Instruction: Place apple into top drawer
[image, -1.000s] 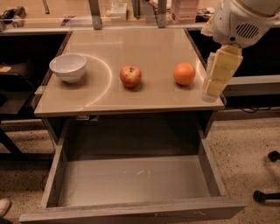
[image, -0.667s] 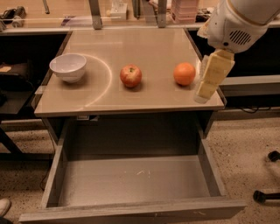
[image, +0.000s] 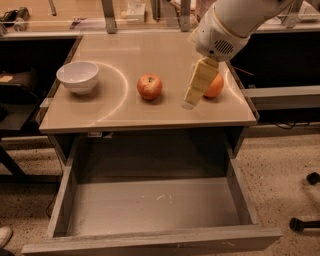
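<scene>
The red apple (image: 149, 86) with yellowish patches sits on the beige table top (image: 150, 45), near its middle. The top drawer (image: 150, 205) is pulled wide open below the table's front edge, and its grey bottom is bare. My gripper (image: 192, 97) hangs from the white arm at the upper right. It points down over the table, just right of the apple and in front of the orange fruit (image: 215, 87).
A white bowl (image: 78, 76) stands on the table's left side. The orange fruit lies right of the apple, partly behind the gripper. Grey metal posts stand at the back edge. Caster wheels (image: 300, 222) are on the floor at right.
The arm and gripper have moved left, from beyond the orange fruit at the table's right edge to in front of it, closer to the apple.
</scene>
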